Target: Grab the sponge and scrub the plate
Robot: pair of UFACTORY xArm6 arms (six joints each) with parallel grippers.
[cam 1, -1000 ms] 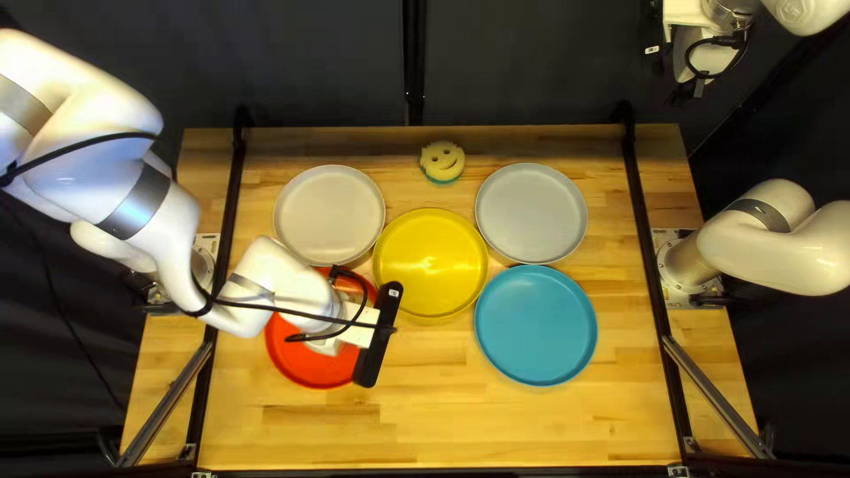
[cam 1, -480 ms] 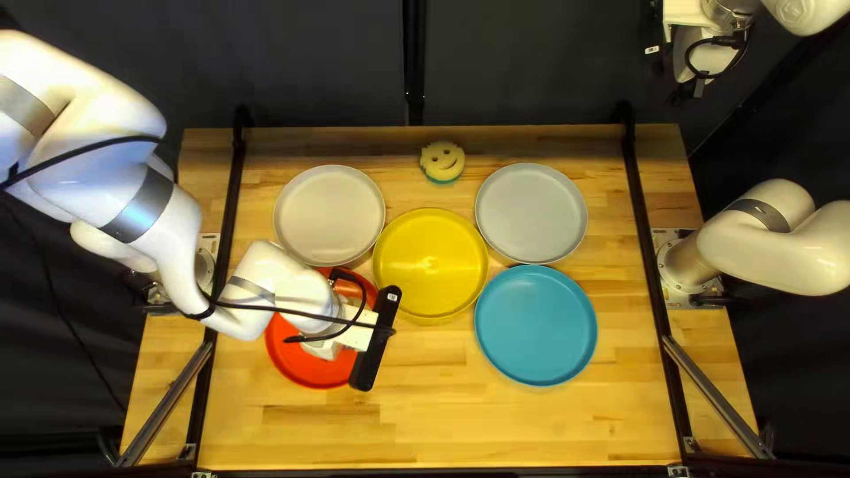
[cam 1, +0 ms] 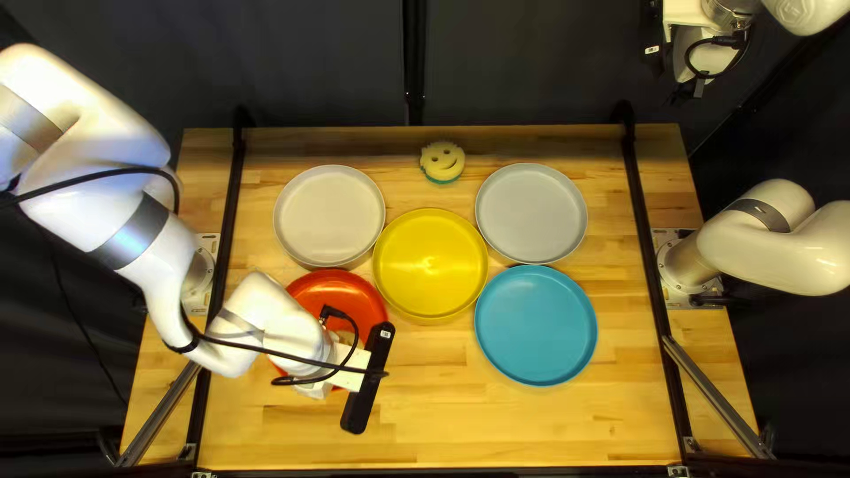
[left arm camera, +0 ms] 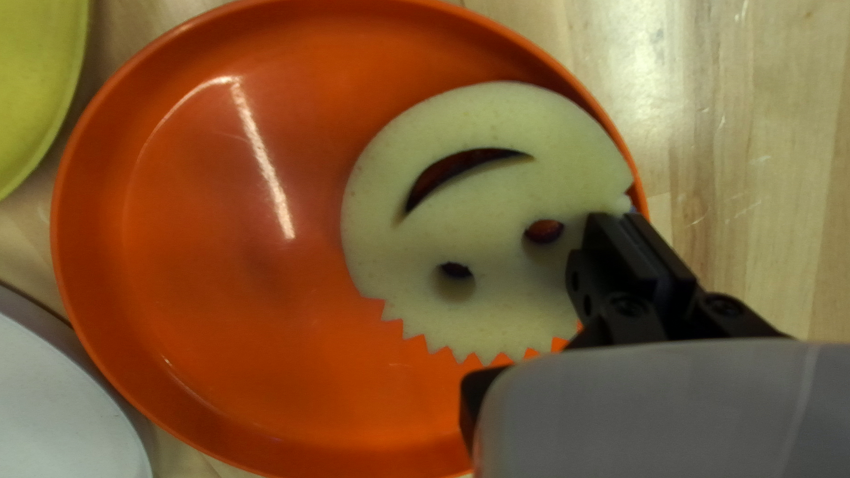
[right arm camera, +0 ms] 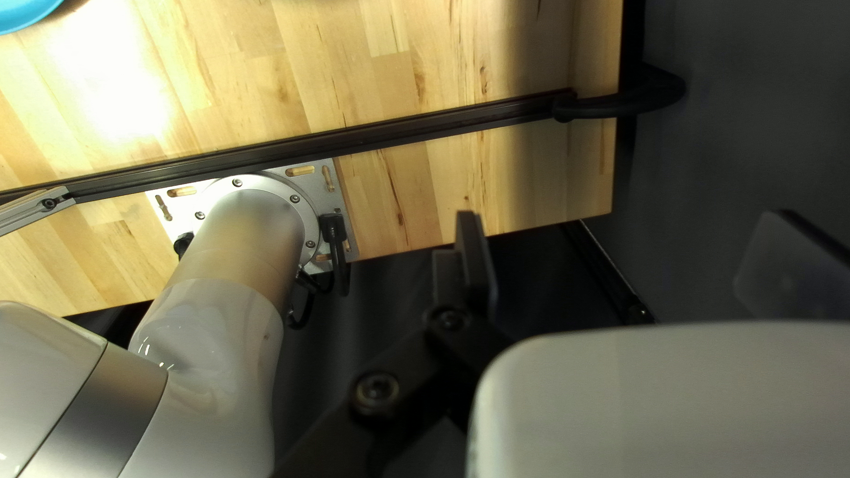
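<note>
My left gripper, low over the near right part of the red plate, hides the sponge in the top left view. In the left wrist view a pale round smiley sponge lies flat over the orange-red plate, close to its rim. My left gripper pinches the sponge's edge beside one eye hole. Beyond the table's far right corner my right gripper is raised. Its own view shows the right gripper with fingers wide apart, nothing between them.
A second smiley sponge lies near the far edge. Beside the red plate are the white plate and yellow plate; further right stand the grey plate and blue plate. Black rails run along both table sides.
My left arm has moved toward the table's near edge and slightly left, uncovering more of the red plate. My right arm, the plates and the far sponge have stayed put.
</note>
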